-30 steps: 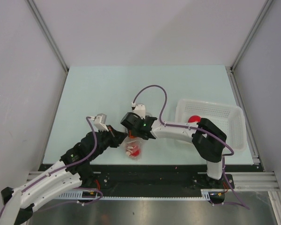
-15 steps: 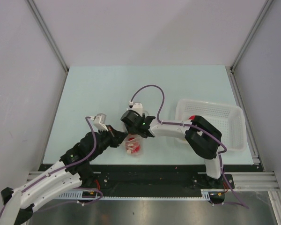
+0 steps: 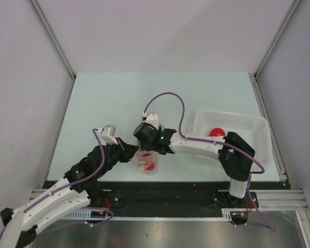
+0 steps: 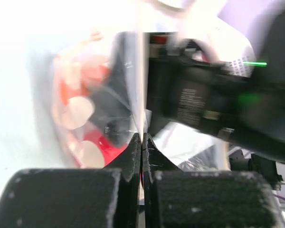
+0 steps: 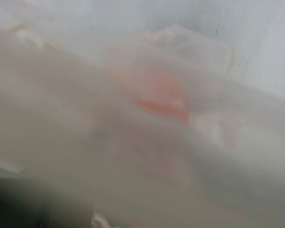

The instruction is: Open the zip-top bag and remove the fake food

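Left arm (image 3: 85, 173) and right arm (image 3: 199, 146) meet at the zip-top bag (image 3: 148, 163); red ball (image 3: 216, 132) in white basket (image 3: 254, 138).

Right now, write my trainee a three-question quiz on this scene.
1. Fill in: seen from above, the zip-top bag lies to the ___ of the white basket.
2. Pick one: the left claw is shut on A) the bag's edge, B) the basket's rim, C) nothing.
3. True or false: the basket holds nothing.

Key: 1 left. 2 A. 3 false: a red toy fruit lies in it.
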`<act>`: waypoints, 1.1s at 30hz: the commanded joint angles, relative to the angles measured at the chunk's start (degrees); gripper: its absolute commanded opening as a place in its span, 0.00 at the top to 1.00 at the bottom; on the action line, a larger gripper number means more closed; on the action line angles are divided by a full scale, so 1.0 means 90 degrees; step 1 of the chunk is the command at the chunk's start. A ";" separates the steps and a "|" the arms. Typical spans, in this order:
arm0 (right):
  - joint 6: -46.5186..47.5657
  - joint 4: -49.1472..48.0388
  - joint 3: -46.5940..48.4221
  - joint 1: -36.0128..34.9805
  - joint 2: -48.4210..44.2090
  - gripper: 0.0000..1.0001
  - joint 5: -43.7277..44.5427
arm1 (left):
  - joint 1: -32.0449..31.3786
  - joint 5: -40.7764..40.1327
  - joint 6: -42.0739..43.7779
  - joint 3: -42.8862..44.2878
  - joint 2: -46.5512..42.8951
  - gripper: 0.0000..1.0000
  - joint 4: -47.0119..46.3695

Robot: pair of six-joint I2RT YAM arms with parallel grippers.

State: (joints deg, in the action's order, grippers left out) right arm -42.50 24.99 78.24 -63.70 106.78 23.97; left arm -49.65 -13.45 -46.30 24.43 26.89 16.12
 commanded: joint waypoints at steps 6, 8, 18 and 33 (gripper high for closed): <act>-0.0365 0.0455 -0.0314 -0.0129 -0.1775 0.93 0.0198 | -0.0021 -0.0157 0.0360 0.0616 -0.0039 1.00 0.0192; -0.0530 0.0446 -0.0334 -0.0119 -0.1874 0.94 0.0257 | -0.0021 0.0000 0.0389 0.0587 0.0058 1.00 -0.0012; -0.3128 0.1284 0.0280 -0.0071 -0.1572 0.99 0.0716 | -0.0323 0.1055 0.0077 0.0412 0.1025 1.00 -0.1205; -0.2964 0.0553 -0.0256 0.0233 -0.2548 1.00 -0.0191 | -0.0333 0.0482 -0.0216 0.0303 0.0918 1.00 -0.0797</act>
State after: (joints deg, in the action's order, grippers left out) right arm -72.73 36.62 75.20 -60.84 89.08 24.82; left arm -51.92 -5.39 -47.05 25.34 36.62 2.96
